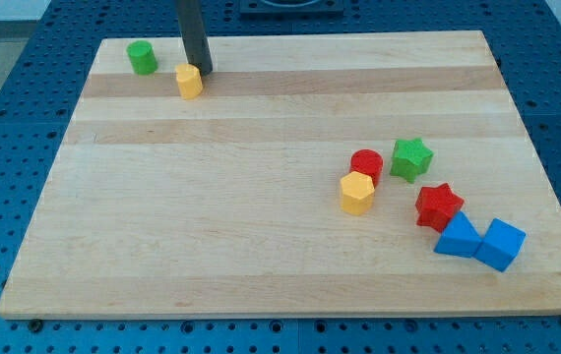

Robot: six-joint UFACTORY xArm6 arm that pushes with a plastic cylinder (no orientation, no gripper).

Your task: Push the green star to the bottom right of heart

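Observation:
The green star (411, 157) lies at the view's right, just right of a red cylinder (366, 164). The yellow heart (190, 81) lies far away at the view's top left. My tip (203, 72) stands at the heart's upper right edge, touching it or almost so. The green star is far from my tip, toward the view's lower right.
A green cylinder (143, 57) sits left of the heart near the board's top edge. A yellow hexagon (356, 192) lies below the red cylinder. A red star (439, 205), a blue triangle (457, 237) and a blue cube (501, 244) cluster below the green star.

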